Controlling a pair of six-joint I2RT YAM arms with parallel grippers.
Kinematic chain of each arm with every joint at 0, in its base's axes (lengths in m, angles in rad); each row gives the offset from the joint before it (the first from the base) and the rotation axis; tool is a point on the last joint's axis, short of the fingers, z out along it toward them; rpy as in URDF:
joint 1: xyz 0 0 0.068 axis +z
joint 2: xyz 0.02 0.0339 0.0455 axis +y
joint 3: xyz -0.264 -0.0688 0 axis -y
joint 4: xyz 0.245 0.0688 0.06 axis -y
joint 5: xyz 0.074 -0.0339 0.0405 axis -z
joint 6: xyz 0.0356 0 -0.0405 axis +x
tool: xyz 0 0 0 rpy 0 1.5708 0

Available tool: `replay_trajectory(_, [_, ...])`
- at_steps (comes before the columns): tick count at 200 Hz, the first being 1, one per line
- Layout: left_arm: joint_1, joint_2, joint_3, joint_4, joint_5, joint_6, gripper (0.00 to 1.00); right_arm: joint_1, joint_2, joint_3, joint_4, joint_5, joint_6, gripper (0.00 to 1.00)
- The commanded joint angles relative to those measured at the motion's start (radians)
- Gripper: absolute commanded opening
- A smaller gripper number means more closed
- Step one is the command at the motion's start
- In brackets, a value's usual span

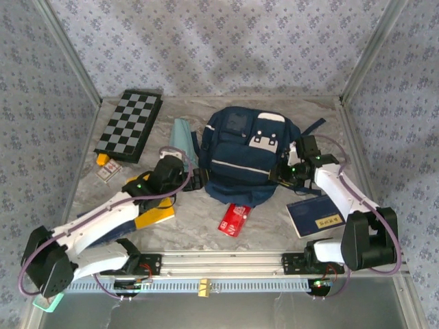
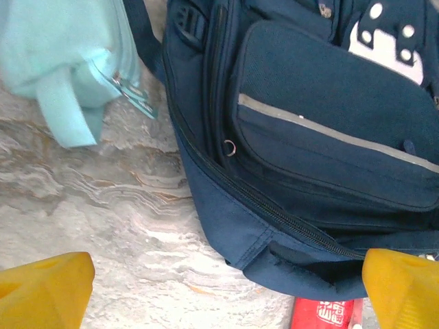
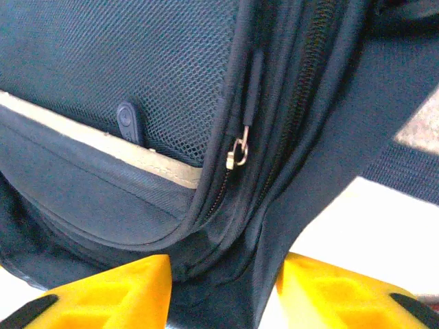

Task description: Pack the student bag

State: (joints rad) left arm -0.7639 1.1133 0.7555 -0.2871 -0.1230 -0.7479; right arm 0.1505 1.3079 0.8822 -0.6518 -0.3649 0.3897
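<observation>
The student bag (image 1: 247,161), a navy backpack with white patches, lies in the middle of the table. My left gripper (image 1: 199,179) is open at the bag's lower-left corner, its yellow fingers spread wide over bare table and the bag's edge (image 2: 226,295). My right gripper (image 1: 280,175) is at the bag's right side. In the right wrist view it is open (image 3: 223,288), with a fold of the bag's fabric (image 3: 226,274) standing between the parted fingers. A metal zipper pull (image 3: 239,154) hangs just above them on the closed zipper.
A mint-green pouch (image 1: 182,137) lies left of the bag, close to the left gripper (image 2: 62,62). A red packet (image 1: 234,219) sits in front of the bag and a blue booklet (image 1: 315,216) at front right. The chessboard (image 1: 129,125) lies at back left. A yellow-blue item (image 1: 154,214) is under the left arm.
</observation>
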Motion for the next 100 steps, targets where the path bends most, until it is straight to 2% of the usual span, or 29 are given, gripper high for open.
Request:
replay_trajectory(1, [-0.038, 0.035, 0.045, 0.072, 0.037, -0.074, 1.00, -0.082, -0.052, 0.043, -0.064, -0.005, 0.002, 0.58])
replay_trajectory(20, [-0.077, 0.082, 0.032, 0.142, 0.043, -0.146, 1.00, -0.169, -0.053, 0.042, -0.033, 0.030, 0.050, 0.66])
replay_trajectory(37, [-0.115, 0.135, 0.030, 0.208, 0.044, -0.193, 1.00, -0.203, 0.001, 0.061, 0.034, 0.019, 0.060, 0.71])
replay_trajectory(66, [-0.179, 0.248, 0.059, 0.299, 0.041, -0.229, 1.00, -0.249, 0.171, 0.135, 0.115, -0.084, 0.066, 0.69])
replay_trajectory(100, [-0.237, 0.366, 0.095, 0.375, 0.023, -0.268, 1.00, -0.253, 0.314, 0.225, 0.143, -0.043, 0.077, 0.67])
